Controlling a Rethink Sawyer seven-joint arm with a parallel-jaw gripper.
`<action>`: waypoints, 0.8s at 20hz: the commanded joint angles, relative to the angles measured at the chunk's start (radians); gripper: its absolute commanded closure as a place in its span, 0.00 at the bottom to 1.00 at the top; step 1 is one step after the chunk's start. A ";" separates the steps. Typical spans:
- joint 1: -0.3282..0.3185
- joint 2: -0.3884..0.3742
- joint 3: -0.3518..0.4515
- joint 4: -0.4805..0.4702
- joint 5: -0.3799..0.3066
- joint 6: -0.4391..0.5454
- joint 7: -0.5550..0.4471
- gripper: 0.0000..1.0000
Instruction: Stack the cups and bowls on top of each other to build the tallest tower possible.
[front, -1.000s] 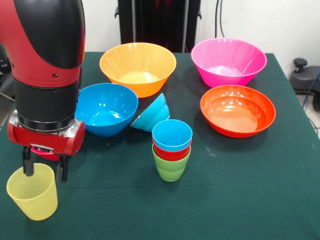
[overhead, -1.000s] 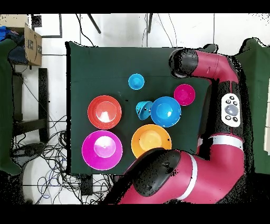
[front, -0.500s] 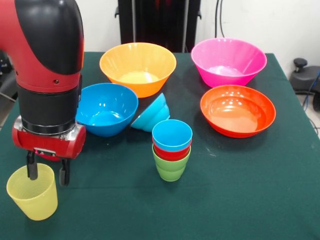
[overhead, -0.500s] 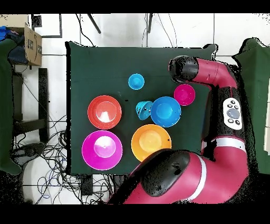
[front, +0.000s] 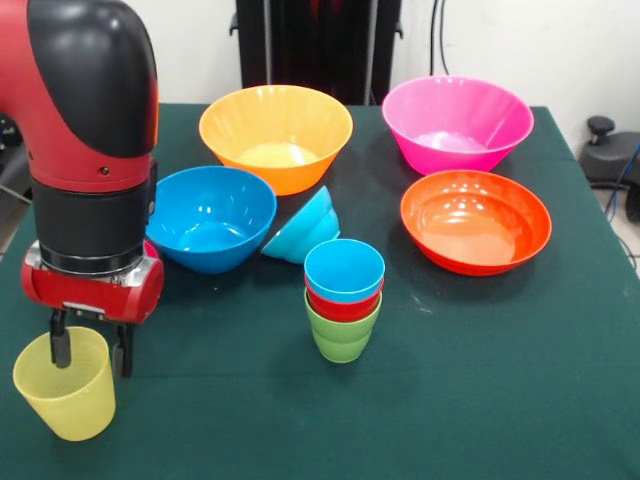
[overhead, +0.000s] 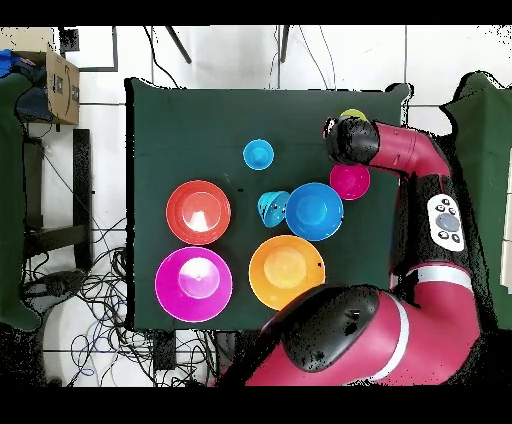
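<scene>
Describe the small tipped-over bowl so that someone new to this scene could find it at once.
Start in the front view at the medium blue round plastic bowl beside the red arm. Leaning against its side is the small light blue plastic bowl, behind the stacked cups. It alone lies tilted on its side; every other bowl stands upright.

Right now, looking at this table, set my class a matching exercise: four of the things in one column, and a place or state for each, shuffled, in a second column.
Things:
1. yellow cup
2. light blue cup
3. small light blue bowl
4. pink bowl

Places or states:
A. tipped on its side beside the medium blue bowl
B. top of the three-cup stack
C. upright behind the red-orange bowl
D. one finger of the gripper inside its rim, one outside

Pairs: 1-D, 2-B, 3-A, 4-C
</scene>
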 joint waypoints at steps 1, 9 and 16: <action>-0.018 0.033 0.124 0.123 -0.068 -0.056 -0.192 0.00; -0.029 0.033 0.141 0.125 -0.072 -0.040 -0.195 1.00; -0.020 0.031 0.144 0.111 -0.074 -0.017 -0.193 1.00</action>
